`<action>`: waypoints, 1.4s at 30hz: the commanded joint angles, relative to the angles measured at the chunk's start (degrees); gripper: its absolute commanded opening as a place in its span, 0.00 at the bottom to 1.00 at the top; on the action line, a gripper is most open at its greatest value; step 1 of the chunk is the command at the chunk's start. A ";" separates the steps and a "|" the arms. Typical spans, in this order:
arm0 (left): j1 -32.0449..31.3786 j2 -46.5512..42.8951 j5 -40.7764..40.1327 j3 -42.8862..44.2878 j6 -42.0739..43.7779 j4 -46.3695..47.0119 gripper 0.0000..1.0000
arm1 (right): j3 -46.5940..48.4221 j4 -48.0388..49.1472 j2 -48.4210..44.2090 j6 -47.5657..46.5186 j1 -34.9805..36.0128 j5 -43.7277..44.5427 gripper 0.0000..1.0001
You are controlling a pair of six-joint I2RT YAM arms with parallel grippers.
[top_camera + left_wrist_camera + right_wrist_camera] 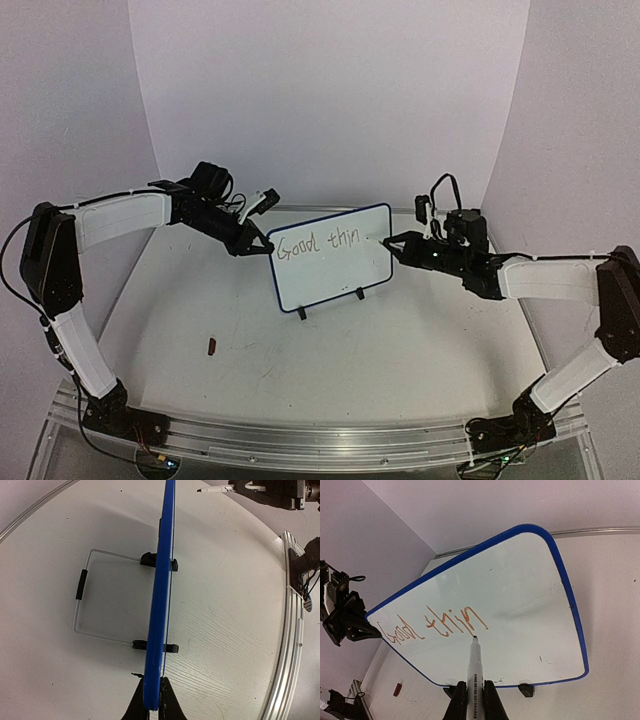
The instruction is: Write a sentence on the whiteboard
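Observation:
The whiteboard (335, 270) stands upright on two black feet at mid-table, white with a blue rim. Along its top line runs the sentence (318, 243), which reads "Good thin" in thin marker strokes (432, 625). My left gripper (258, 247) is shut on the board's left edge; in the left wrist view the board (161, 595) is edge-on between the fingers of that gripper (152, 700). My right gripper (475, 700) is shut on a white marker (475, 665). The marker's tip sits just past the "n", close to the whiteboard's face (520, 595). Whether it touches is unclear.
A small reddish-brown cap (212, 347) lies on the table in front of the board, to the left. A wire stand (80, 585) juts out behind the board. A metal rail (320, 440) runs along the near edge. Pale walls close in the back and sides.

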 commanded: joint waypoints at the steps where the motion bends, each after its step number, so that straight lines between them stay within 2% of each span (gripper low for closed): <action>1: -0.43 2.47 -7.05 -0.37 2.95 -4.46 0.00 | 2.49 3.39 2.32 0.54 -0.71 -1.72 0.00; 11: -0.43 2.74 -7.11 -0.35 3.04 -4.48 0.00 | 4.82 7.35 6.48 2.57 -1.74 -2.17 0.00; 28: -0.52 3.09 -7.17 -0.29 3.14 -4.46 0.00 | 6.92 8.79 9.37 2.79 -2.30 -3.04 0.00; 42: -0.63 3.09 -7.19 -0.26 3.17 -4.60 0.00 | 4.54 7.98 9.89 2.27 -2.30 -3.05 0.00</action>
